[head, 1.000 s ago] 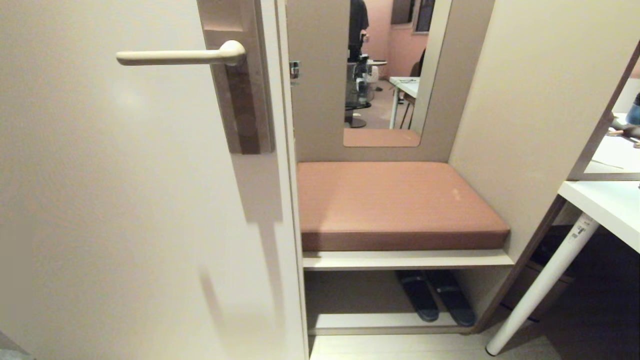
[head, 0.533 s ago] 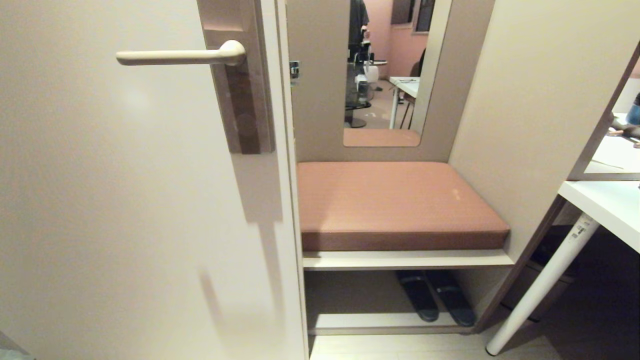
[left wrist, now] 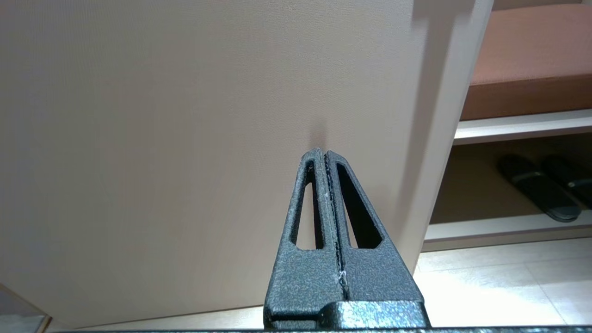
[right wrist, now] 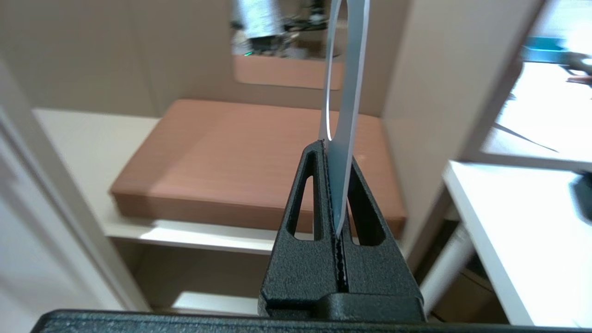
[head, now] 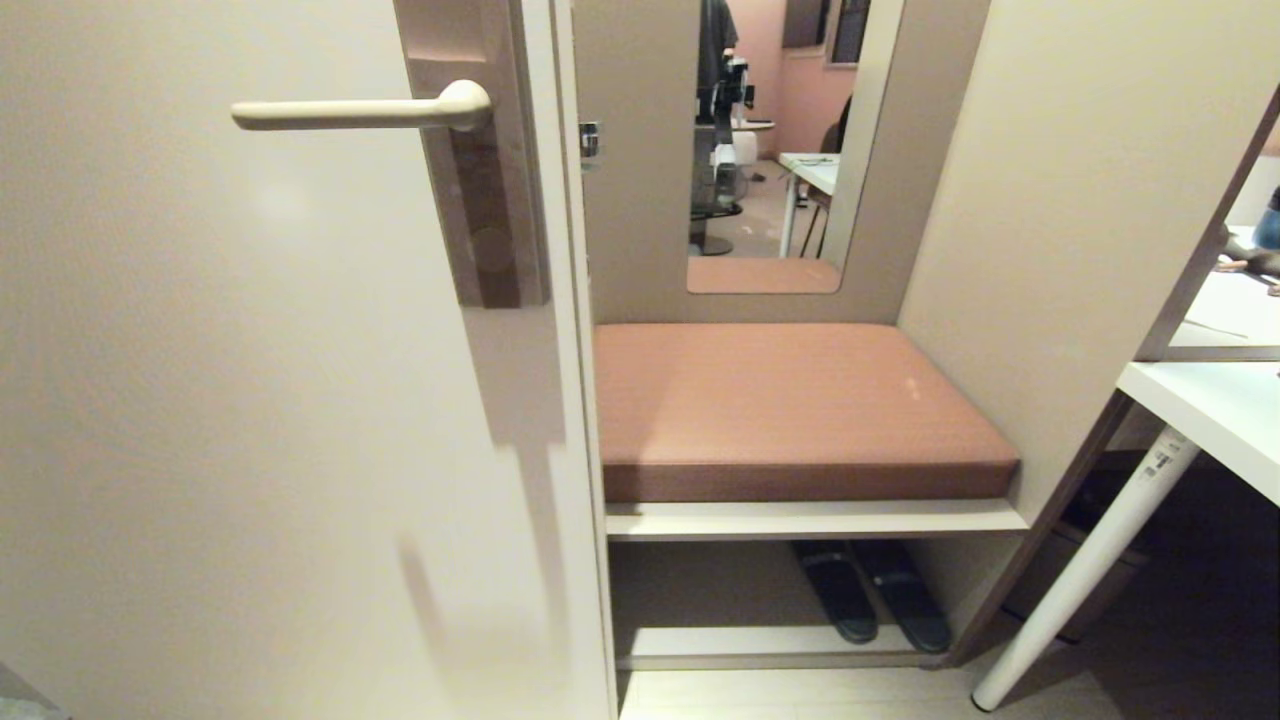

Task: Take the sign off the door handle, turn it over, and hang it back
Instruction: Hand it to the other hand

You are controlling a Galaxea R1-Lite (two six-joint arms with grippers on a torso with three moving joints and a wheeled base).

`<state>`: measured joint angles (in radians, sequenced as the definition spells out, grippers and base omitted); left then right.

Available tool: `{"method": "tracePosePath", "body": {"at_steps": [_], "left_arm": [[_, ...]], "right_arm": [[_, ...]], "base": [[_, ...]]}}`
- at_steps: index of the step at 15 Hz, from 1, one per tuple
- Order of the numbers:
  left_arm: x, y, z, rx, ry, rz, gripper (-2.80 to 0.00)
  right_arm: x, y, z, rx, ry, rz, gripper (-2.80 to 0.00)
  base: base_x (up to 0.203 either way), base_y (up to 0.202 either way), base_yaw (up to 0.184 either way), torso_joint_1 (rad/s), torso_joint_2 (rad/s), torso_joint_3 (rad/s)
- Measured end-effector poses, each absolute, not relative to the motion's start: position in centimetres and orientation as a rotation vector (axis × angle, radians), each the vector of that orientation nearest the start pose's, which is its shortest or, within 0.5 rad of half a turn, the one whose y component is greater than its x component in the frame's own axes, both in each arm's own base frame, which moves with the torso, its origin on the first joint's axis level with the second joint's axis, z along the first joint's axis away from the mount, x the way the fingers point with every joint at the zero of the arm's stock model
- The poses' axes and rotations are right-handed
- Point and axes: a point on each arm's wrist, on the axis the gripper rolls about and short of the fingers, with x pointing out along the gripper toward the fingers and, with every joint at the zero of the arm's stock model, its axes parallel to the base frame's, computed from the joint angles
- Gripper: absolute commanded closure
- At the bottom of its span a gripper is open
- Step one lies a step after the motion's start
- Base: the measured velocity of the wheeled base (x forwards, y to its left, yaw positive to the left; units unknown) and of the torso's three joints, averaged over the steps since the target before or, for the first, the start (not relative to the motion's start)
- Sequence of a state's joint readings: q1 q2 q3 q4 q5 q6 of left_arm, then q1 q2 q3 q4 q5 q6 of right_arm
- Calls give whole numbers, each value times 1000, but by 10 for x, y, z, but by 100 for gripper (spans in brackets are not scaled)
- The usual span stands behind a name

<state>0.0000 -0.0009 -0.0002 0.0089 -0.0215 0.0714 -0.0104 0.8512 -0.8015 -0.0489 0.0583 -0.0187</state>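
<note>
Between the right hand's (right wrist: 334, 148) closed fingers stands the sign (right wrist: 344, 92) (edge-on).

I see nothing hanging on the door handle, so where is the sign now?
The sign is clamped edge-on in the shut right gripper, seen only in the right wrist view, out in front of the brown bench cushion; the door handle is bare.

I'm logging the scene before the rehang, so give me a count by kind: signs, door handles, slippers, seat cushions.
Signs: 1, the sign, pinched in the right gripper
Door handles: 1, the door handle, bare
Slippers: 2, the slippers under the bench
Seat cushions: 1, the seat cushion
Total: 5
</note>
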Motion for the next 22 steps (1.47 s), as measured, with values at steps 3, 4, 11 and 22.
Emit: {"method": "tracePosePath", "body": {"at_steps": [3,4,11,22], "left_arm": [[-25,-1,82,88,-9,-51,0],[-26,-2,87,88,-22,-75,0],[-14,-3,148,51,7,-250,0],[97,-31,262,-136,43,-626,0]], "right_arm": [[95,1,294,-21,26,76,0],[98,1,293,-21,33,77,0],[112,2,301,-20,41,141,0],[134,6,321,-21,22,315,0]], "base": [[0,0,0,0,0,0],[0,0,0,0,0,0],[0,0,0,0,0,0],[0,0,0,0,0,0]]}}
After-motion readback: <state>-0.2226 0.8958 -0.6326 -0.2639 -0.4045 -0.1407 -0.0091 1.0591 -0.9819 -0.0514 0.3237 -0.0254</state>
